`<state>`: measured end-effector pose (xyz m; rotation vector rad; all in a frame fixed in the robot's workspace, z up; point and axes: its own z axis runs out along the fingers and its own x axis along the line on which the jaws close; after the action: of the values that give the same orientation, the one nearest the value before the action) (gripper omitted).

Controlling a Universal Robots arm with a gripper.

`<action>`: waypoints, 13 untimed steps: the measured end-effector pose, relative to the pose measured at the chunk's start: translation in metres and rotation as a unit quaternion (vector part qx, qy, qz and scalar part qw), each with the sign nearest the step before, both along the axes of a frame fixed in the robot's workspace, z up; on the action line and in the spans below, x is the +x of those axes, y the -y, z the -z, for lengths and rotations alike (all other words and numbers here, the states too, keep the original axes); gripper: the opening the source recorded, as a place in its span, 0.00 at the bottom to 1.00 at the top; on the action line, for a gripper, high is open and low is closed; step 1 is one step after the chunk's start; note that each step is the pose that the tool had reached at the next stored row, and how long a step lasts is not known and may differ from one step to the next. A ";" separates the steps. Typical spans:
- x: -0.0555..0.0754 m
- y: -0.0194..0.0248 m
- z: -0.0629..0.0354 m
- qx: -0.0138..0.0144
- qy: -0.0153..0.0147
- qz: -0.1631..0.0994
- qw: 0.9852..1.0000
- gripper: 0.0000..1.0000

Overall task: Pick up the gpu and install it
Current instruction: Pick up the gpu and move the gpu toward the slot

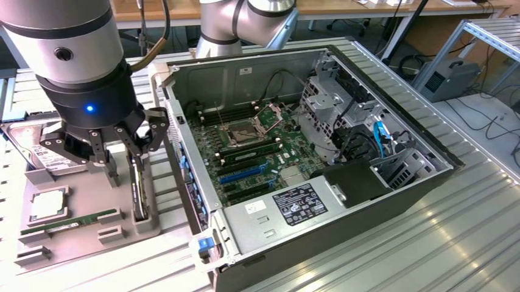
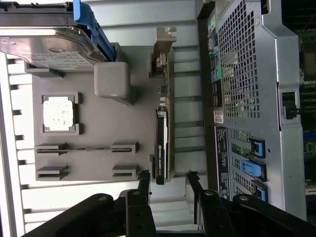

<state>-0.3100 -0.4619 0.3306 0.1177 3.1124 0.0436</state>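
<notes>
Step in hand: the reach for the pick-up, nothing grasped yet and nothing installed. The tool [image 1: 120, 159] hung above the gpu [image 1: 140, 193] with its fingers partly open and empty. In the wrist view the fingers [image 2: 144, 180] stood either side of the line of the gpu [image 2: 161, 148], over the card end away from the bracket, not touching it. The gpu stood on its long edge in a slot of the grey tray [image 2: 98, 133], just beside the computer case [image 1: 341, 243], on the side of the case's back panel with the ports and vent holes [image 2: 242, 74]. Its long axis ran parallel to that back panel and level with the worktop [image 1: 406, 255]. The thin top edge faced up at the tool and the flat faces looked toward and away from the case. The pale bracket end [image 2: 160, 54] pointed toward the tray end where the hard drive [image 2: 49, 47] sat, farther from the case than the card. Judgement: the grasp called for a straight descent with the fingers square across the thin edge and centred. An off-centre grip would likely tip the card in its slot or bump the case wall close by.
</notes>
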 end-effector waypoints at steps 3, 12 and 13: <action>0.000 0.0000 0.0009 0.000 0.000 0.000 1.000 0.42; 0.000 0.0000 0.0042 0.000 0.000 0.000 1.000 0.42; 0.000 0.0000 0.0045 0.000 0.000 0.000 1.000 0.42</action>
<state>-0.3100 -0.4619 0.3262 0.1176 3.1124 0.0436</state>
